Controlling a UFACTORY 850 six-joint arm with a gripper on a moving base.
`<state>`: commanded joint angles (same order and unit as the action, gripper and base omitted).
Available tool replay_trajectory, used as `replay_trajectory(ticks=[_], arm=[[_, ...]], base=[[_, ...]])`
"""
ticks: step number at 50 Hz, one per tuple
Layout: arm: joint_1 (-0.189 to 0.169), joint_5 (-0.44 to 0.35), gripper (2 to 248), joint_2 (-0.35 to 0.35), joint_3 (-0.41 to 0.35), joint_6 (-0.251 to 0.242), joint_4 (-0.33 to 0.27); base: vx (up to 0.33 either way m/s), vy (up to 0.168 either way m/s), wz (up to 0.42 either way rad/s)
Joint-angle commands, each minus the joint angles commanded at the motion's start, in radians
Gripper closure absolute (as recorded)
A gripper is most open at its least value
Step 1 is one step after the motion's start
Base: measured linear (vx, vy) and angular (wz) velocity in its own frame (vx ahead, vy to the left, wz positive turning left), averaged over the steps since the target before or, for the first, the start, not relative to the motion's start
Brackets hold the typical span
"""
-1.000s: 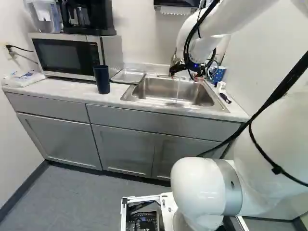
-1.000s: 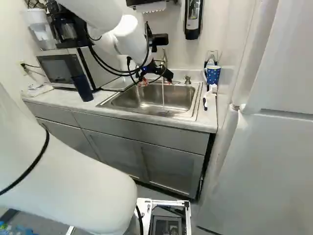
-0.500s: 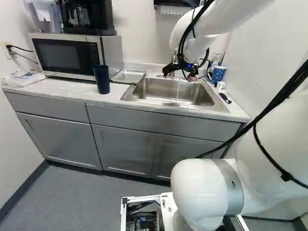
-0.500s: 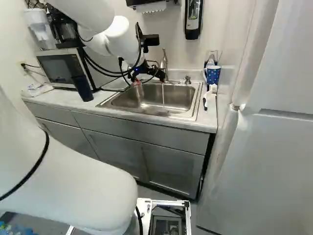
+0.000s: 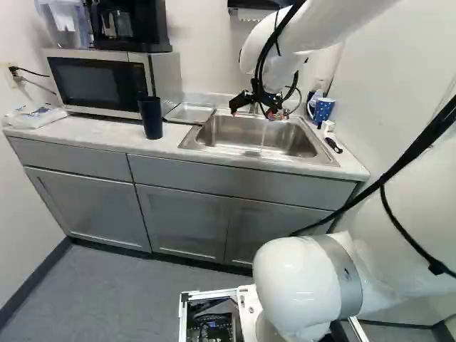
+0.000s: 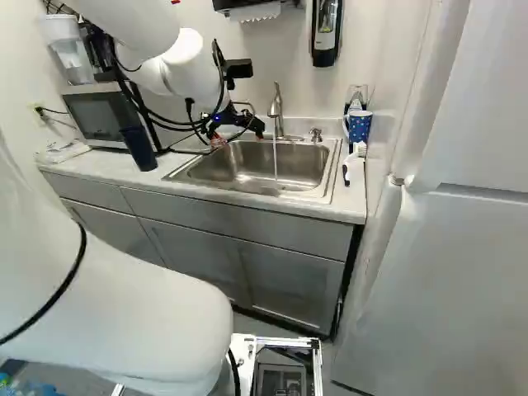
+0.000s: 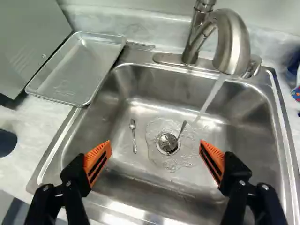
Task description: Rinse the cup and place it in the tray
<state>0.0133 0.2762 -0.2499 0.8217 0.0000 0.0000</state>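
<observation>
- Dark blue tall cup (image 5: 151, 117), left of the steel sink (image 5: 249, 134): likely your target; square up, squeeze lightly.
- Shallow silver metal tray (image 7: 75, 70), just left of sink: don't clip it.
- Your black two-finger gripper (image 7: 155, 142), above sink: fingers apart, empty.
- Pale counter (image 5: 78, 130) around sink; blue dotted mug (image 5: 322, 109) right.

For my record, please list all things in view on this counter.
cup: 1, navy, before microwave
tray: 1, silver, beside sink
sink: 1, silver, in counter
utensils: 2, silver, in sink
faucet: 1, silver, behind sink, running
pump: 1, silver, beside faucet
mug: 1, blue dotted, behind brush
brush: 1, white-dark, beside sink
container: 1, clear, behind mug
microwave: 1, grey, on counter
coffee maker: 1, black, on microwave
pitcher: 1, clear, on microwave
bag: 1, white, beside microwave
gripper: 1, black-orange, over sink, open
arm: 1, white, over counter
</observation>
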Motion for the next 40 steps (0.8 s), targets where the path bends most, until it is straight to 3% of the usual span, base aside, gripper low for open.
replay_trajectory(ticks=[40], arm=[[0.148,0.000,3,0.021,0.018,0.000,0.000]], base=[[0.000,0.000,0.000]])
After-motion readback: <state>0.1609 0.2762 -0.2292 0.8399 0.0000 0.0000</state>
